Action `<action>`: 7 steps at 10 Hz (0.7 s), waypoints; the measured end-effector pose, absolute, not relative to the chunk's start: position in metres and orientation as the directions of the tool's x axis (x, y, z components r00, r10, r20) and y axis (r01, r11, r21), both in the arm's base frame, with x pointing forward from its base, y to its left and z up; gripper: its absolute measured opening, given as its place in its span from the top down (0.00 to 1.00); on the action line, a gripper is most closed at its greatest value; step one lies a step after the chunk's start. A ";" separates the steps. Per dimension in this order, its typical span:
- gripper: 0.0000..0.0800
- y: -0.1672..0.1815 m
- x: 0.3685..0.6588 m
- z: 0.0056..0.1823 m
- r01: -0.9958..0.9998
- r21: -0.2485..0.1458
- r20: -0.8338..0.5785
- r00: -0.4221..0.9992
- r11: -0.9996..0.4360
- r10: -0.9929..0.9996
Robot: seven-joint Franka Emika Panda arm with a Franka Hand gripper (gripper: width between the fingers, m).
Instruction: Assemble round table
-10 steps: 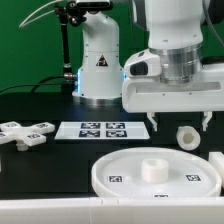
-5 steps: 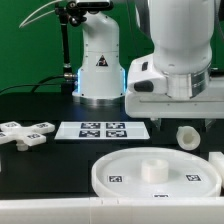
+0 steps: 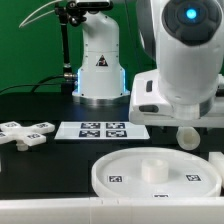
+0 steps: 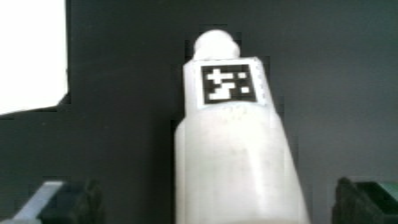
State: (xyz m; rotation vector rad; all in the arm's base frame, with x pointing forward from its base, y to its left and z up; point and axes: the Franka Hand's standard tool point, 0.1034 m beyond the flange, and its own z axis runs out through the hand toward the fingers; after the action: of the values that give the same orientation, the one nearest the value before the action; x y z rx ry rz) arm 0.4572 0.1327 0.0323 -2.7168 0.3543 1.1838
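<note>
The large rimmed round disc [image 3: 150, 178] lies at the front with a raised hub in its middle. The cross-shaped foot [image 3: 25, 131] lies at the exterior view's left. The short thick leg [image 3: 187, 136] lies on its side at the exterior view's right. My gripper [image 3: 183, 118] hangs just above the leg, and the hand hides its fingertips in this view. In the wrist view the tagged leg [image 4: 228, 130] runs lengthwise between my gripper's [image 4: 214, 205] open fingers [image 4: 63, 200], which stand apart from it on both sides.
The marker board [image 3: 100, 130] lies between the foot and the leg. The robot base [image 3: 98, 62] stands at the back. A plain white block [image 3: 216, 160] sits at the right edge beside the disc. A white shape [image 4: 27, 50] shows at the wrist view's edge.
My gripper has moved toward the exterior view's right and now sits over the leg. The disc, foot and leg have not moved.
</note>
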 end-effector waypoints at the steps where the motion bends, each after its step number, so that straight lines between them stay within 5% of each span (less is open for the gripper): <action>1: 0.19 0.134 0.456 0.031 -0.268 -0.046 -0.777 0.615 -0.962 -0.134; 7: 0.19 0.136 0.456 0.014 -0.258 -0.046 -0.825 0.555 -0.965 -0.109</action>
State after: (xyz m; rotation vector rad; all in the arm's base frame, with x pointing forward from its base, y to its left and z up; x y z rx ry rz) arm 0.4565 0.1362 0.0145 -2.6247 0.3122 1.3748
